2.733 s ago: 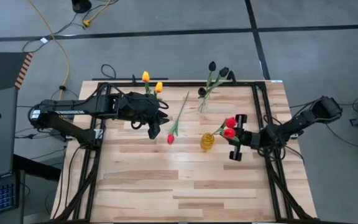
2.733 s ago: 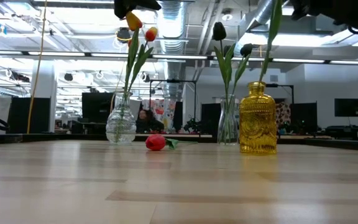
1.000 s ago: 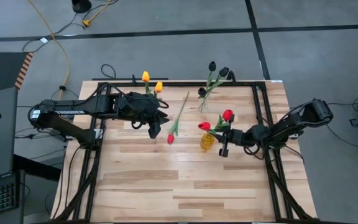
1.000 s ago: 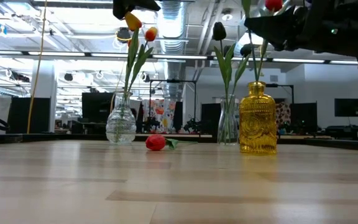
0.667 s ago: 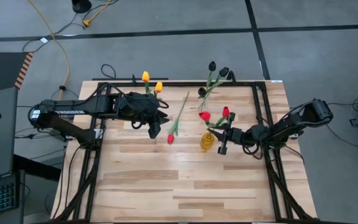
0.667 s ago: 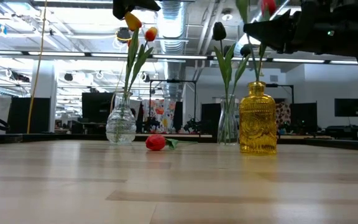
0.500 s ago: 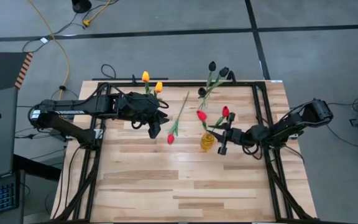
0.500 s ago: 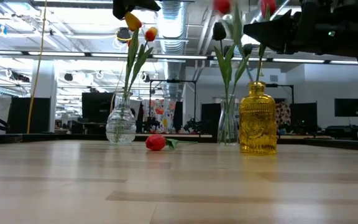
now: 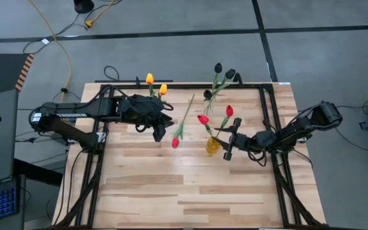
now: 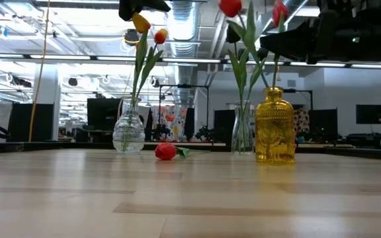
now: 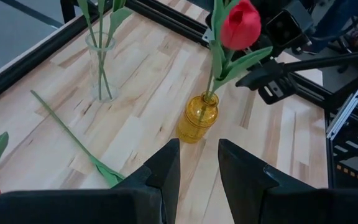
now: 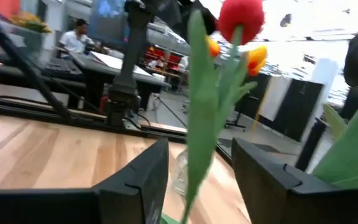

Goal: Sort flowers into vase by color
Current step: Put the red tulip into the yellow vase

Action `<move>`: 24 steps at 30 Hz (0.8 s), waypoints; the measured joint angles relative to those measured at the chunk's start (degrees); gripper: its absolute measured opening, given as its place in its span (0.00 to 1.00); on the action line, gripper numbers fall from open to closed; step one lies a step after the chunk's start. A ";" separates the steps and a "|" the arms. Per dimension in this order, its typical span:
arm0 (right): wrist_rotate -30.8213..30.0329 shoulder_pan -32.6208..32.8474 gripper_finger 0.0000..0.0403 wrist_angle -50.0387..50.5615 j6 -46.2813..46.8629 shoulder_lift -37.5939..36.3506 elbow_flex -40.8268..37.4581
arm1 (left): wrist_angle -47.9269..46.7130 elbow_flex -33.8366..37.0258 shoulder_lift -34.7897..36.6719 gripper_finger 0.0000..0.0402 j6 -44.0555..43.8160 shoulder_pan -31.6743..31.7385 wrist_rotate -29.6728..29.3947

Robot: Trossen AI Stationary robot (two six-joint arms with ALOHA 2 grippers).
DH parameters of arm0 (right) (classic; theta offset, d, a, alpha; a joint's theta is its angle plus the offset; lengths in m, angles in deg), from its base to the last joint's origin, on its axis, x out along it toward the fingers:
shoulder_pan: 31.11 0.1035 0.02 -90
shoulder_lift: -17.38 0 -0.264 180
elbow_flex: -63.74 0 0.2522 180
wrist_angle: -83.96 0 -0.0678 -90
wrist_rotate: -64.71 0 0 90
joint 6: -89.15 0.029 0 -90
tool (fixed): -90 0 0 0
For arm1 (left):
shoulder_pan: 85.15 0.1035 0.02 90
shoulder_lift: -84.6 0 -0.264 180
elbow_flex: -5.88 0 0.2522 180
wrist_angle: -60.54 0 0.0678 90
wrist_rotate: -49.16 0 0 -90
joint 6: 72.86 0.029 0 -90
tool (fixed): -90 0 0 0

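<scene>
Nothing readable here tbh — there's a strip of pale lettering on the left arm in the high view, but it's too small to make out. No labels, brands or numbers on the vases, the flowers or the tabletop.

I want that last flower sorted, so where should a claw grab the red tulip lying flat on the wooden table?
Grip the red tulip lying flat mid-stem, from straight above, fingers straddling the thin green stem. It lies flat and straight on the wooden table, bud nearest the left claw.
</scene>
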 joint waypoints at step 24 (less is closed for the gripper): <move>-11.15 6.42 0.53 1.67 -0.09 -7.36 0.00 | 0.01 0.00 0.00 0.24 1.40 0.00 0.42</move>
